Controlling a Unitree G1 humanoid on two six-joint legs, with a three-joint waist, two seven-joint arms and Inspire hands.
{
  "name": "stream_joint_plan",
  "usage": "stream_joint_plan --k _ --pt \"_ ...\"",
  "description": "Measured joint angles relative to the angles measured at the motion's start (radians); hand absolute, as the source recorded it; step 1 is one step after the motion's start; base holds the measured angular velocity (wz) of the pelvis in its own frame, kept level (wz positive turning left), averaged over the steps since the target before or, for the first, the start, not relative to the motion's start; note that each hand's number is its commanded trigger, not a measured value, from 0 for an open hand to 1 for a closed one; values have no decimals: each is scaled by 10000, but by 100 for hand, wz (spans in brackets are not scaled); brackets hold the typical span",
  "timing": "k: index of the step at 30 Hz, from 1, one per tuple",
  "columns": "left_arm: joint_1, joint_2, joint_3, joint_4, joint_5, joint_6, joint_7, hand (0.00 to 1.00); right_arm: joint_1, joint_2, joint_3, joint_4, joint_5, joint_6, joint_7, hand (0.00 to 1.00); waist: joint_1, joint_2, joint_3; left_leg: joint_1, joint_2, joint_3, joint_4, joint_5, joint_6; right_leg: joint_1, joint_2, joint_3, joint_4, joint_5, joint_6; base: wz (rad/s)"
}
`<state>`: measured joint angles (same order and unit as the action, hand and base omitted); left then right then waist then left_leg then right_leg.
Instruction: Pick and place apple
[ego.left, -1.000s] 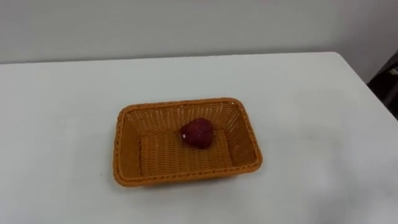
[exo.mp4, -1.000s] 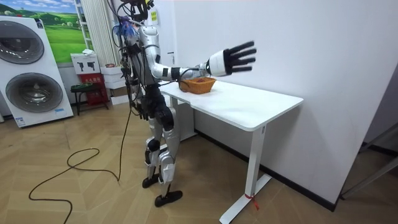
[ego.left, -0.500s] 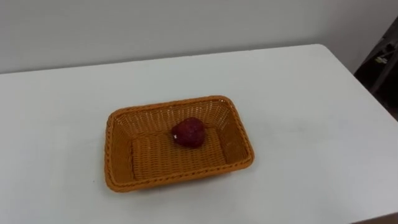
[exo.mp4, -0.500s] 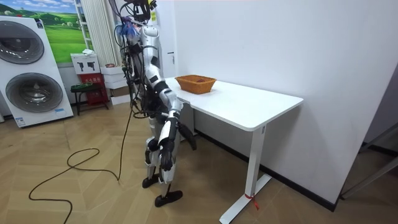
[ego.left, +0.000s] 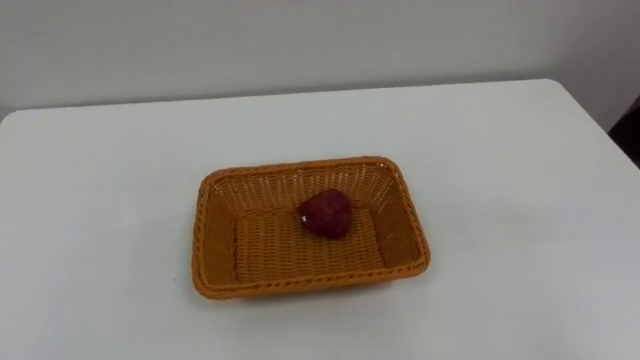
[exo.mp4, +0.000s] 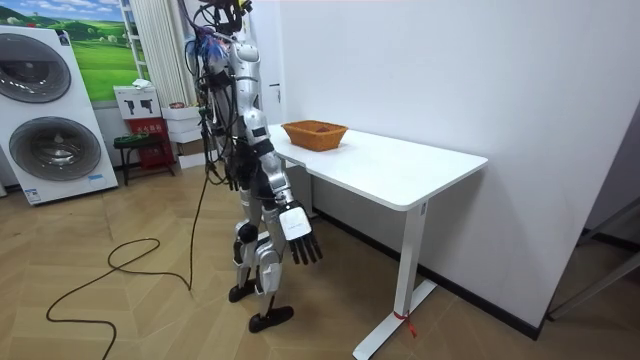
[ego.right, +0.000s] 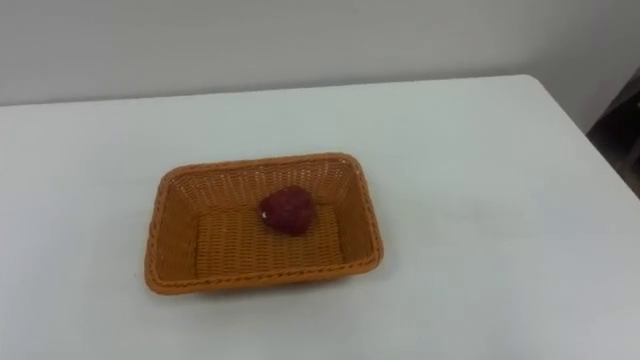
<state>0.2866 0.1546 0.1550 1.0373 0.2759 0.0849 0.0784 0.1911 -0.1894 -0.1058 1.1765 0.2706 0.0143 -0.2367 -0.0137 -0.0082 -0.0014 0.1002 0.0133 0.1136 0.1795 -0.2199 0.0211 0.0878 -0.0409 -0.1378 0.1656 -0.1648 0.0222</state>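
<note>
Apple lies in basket; right hand hangs spread, empty.

- The basket stands on the table, near its middle
- The apple lies in the basket, toward its far side, slightly right of centre
- The wall lies behind the table

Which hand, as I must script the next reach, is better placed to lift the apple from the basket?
Right, probably. The right hand hangs open and empty beside the leg, and the apple lies slightly right of middle in the basket.
</note>
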Motion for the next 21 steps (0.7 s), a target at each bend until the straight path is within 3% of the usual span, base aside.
stream_joint_plan --k 6,15,21 --pt "-29 -115 -496 163 -2 0 -6 0 -232 120 1193 13 -511 -1 1346 0 9 46 42 0 -9 -80 -41 -2 -5 186 -2 -141 -149 -2 2 6" --pt "-244 -179 -709 482 -13 27 20 0 -422 267 1632 29 -771 6 2224 0 228 -164 156 99 -8 -108 -93 -18 -8 255 -1 -136 -144 -2 3 0" --pt "-198 -207 -952 651 0 188 13 0 -472 263 1647 169 -728 -2 2406 0 232 -101 117 157 -1 -110 -40 -62 -11 320 7 -131 -147 -3 3 0"
